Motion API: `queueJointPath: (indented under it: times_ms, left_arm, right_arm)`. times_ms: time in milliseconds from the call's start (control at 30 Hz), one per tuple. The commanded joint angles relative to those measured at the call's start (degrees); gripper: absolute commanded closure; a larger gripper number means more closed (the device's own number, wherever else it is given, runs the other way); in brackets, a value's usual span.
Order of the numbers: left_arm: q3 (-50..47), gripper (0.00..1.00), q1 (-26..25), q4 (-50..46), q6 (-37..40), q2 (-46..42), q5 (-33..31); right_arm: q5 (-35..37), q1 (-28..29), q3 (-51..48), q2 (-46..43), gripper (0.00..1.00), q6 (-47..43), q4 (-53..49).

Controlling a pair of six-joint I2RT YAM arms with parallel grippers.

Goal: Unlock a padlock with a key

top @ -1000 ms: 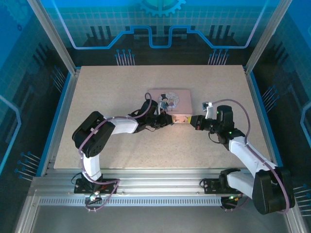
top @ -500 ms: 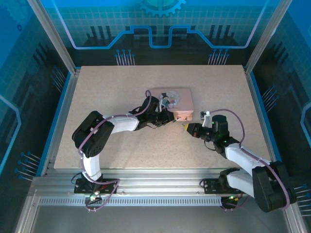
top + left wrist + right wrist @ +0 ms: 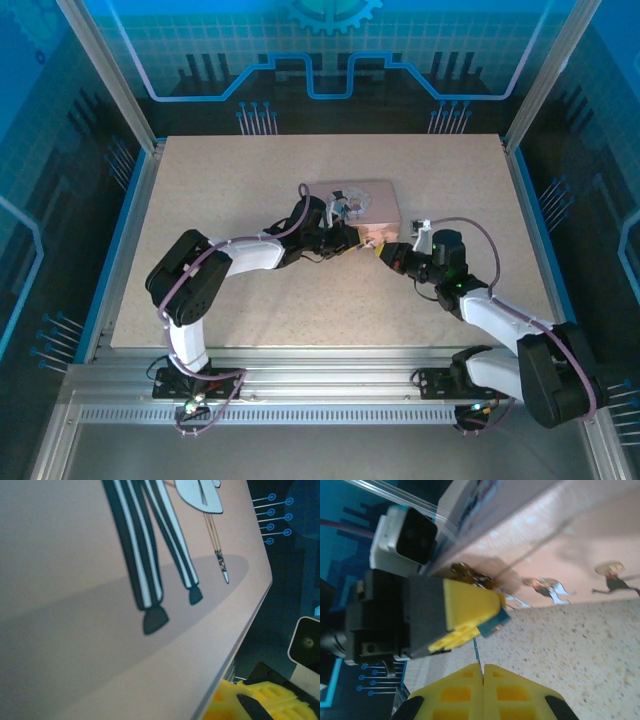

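Observation:
The padlock [image 3: 496,622] is a small bluish metal block pinched in my left gripper [image 3: 490,616], right in front of the pink box [image 3: 560,545]. My right gripper [image 3: 482,672] is shut on the key [image 3: 477,652]. Its thin blade points up at the padlock's underside, with the tip at or just short of it. From above, my left gripper [image 3: 349,240] and right gripper [image 3: 384,251] meet nose to nose at the front edge of the pink box [image 3: 365,200]. The box's cartoon lid [image 3: 75,580] shows very close in the left wrist view.
A brassy fitting [image 3: 470,574] sits on the box front, just behind the padlock. The speckled table [image 3: 250,170] stretches bare to the left, behind the box and in front of the arms. Blue-lit walls and metal posts [image 3: 105,75] enclose it.
My right gripper pulled back toward the near edge with the key, then came forward again to the left gripper's tip. The left gripper and box have hardly moved.

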Motion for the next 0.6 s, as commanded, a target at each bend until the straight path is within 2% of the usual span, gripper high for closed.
queueJointPath:
  times_ms: [0,233,567]
  left_arm:
    - [-0.1,0.88,0.3,3.9,-2.0,-2.7,3.1]
    - [-0.2,0.88,0.4,4.6,-2.5,-2.9,3.2]
    - [-0.3,0.88,0.6,5.8,-3.2,-2.8,3.8]
  right_arm:
    - [1.3,0.3,1.6,0.9,1.00,3.6,1.2]
    - [2.2,-0.1,0.5,3.5,1.00,7.5,4.0]
    - [1.6,1.9,-2.2,11.1,1.00,12.8,15.2]
